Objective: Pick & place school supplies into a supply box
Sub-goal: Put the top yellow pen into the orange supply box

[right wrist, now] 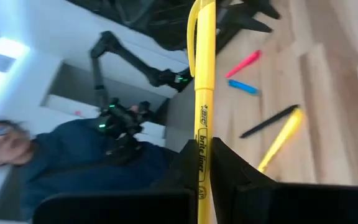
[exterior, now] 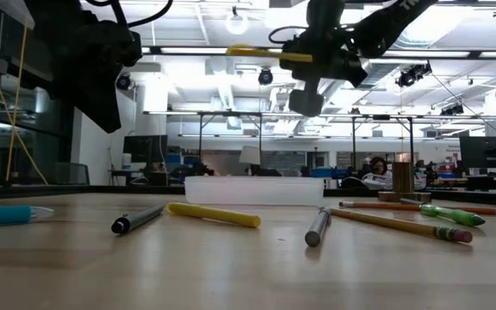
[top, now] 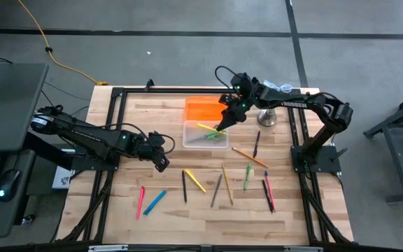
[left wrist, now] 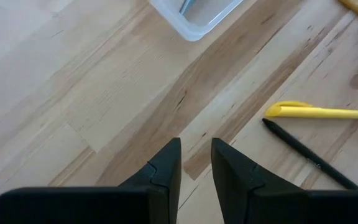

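My right pincer, clenched on a yellow highlighter, holds it above the supply box (clear, already containing something green). The highlighter looks light, stiff and smooth, so a mid-barrel grip seems best. My left pincer hangs part-open and empty over the worktop, near the box's corner.

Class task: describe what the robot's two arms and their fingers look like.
Both arms are dark, jointed and slim. The left arm shows small green lights; the right arm bears white lettering and a looping black cable. Each ends in two black, wedge-shaped fingers.
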